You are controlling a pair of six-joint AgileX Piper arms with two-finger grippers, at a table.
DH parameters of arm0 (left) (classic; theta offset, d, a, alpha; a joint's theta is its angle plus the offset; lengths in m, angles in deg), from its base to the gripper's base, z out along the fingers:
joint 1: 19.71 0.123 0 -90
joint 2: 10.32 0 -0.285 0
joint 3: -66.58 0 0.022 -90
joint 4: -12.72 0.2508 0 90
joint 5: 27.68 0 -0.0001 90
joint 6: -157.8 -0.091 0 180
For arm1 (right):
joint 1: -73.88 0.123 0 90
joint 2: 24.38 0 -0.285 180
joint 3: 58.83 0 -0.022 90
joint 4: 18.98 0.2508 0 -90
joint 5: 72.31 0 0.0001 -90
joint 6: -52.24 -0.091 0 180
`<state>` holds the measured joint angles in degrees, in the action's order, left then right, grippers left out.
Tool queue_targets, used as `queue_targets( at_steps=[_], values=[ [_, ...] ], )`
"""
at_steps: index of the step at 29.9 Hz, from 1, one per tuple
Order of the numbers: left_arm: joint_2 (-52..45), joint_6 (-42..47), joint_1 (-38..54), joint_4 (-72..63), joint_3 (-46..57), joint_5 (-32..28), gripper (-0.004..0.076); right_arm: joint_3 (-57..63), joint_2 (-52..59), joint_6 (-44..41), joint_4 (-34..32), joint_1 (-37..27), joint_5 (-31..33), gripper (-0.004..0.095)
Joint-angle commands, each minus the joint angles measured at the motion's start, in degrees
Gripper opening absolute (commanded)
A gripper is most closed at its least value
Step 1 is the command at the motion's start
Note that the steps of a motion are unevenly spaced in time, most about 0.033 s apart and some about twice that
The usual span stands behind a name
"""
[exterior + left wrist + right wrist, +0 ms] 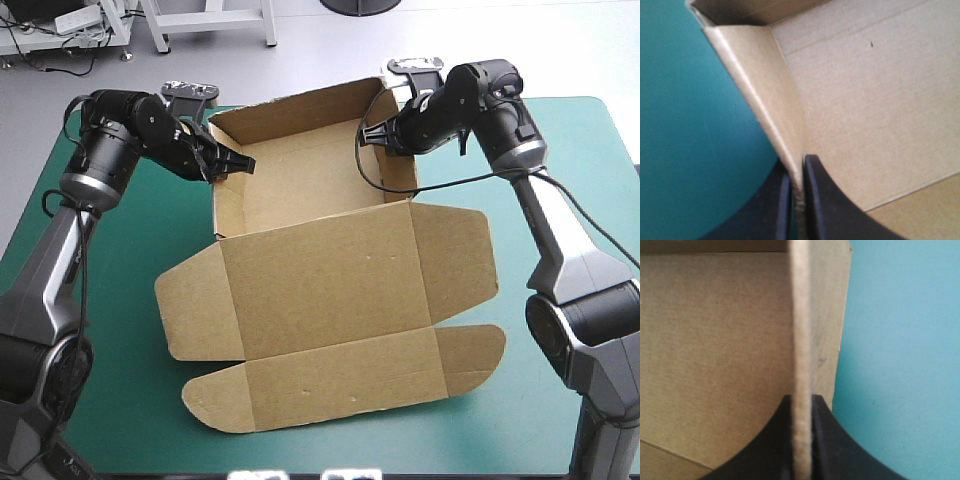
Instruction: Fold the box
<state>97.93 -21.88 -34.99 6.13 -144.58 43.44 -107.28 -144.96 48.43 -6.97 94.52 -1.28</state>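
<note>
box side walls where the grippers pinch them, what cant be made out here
High view: how the right gripper holds the box wall, hidden under its own wrist.
Left wrist view: the wall edge between the fingers of the left gripper is blurred; most of the box is cut off.
Right wrist view: the wall is edge-on and blurred, so its layers cannot be told.

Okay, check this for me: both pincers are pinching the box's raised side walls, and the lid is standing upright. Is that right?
Not quite. The lid is not upright: the high view shows it hanging open above the teal-green table, toward the near edge. The rest holds: the left pincer and right pincer each pinch a raised side of the box.
</note>
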Motion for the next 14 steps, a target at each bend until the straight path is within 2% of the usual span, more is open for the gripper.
queue_targets(
  at_steps=[1, 5, 14],
  values=[
    [0.23, -0.69, -1.57, -3.11, -3.16, 2.22, -0.0006, 2.15, 2.04, 0.98, 7.84, 1.34, 0.56, -0.0004],
    [2.98, -0.32, -1.57, -3.12, -3.16, 2.34, -0.0006, 6.49, 0.56, 1.67, 4.12, 1.34, 0.56, -0.0004],
    [9.82, -0.32, -1.57, -3.3, -3.16, 2.34, -0.0006, 6.77, -5.07, 4.28, 1.81, 1.34, 0.56, -0.0004]
  ],
)
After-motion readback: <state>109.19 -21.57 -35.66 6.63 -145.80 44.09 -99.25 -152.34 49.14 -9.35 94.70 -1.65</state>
